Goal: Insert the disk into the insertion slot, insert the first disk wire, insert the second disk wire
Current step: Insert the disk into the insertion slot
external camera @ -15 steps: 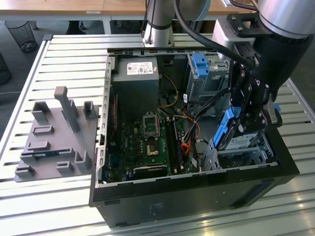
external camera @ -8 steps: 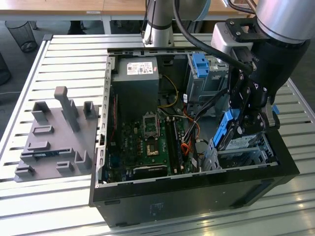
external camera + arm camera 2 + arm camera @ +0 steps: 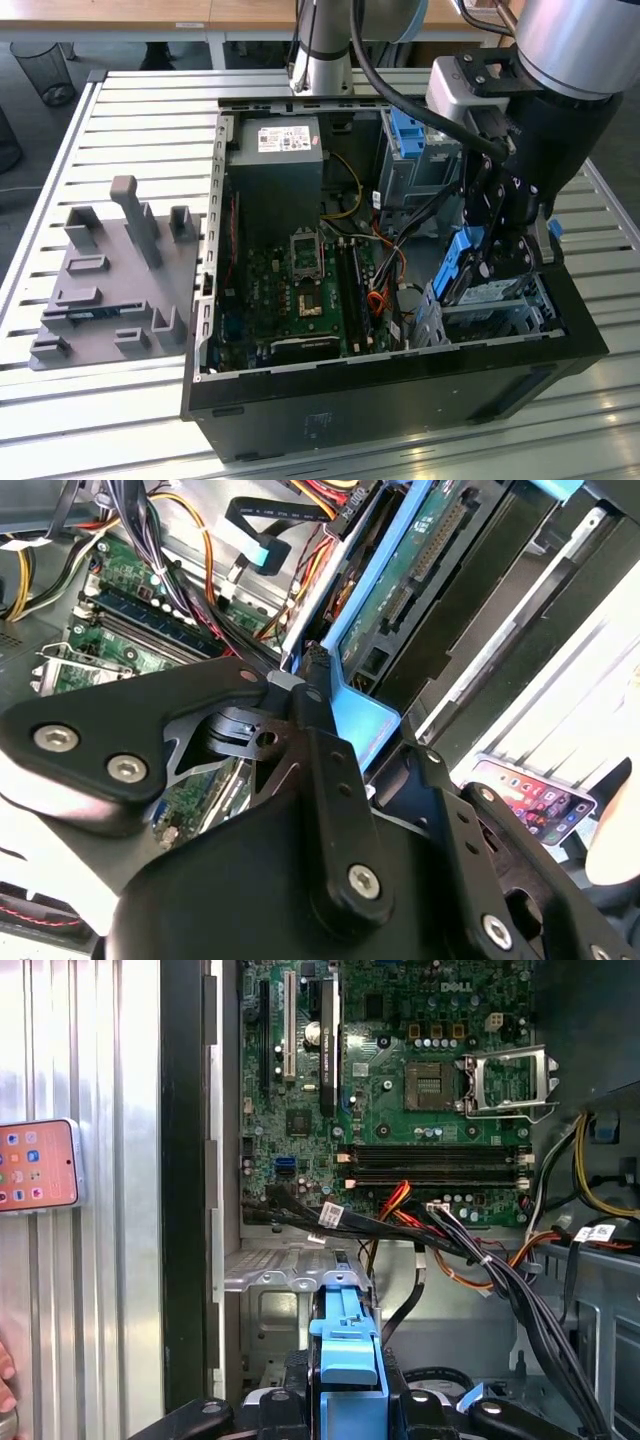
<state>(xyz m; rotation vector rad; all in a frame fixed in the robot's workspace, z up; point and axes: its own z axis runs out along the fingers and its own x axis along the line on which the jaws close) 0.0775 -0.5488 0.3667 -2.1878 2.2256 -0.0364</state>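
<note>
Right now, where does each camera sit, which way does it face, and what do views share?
Exterior view: off the arm, raised, looking down into the open computer case; arm and gripper at the exterior view's right.
First wrist view: on the wrist, looking past the gripped disk to the motherboard; gripper links show.
Second wrist view: beside the gripper, looking along its black links at the disk.
Both wrist views share disk, motherboard and a phone.
</note>
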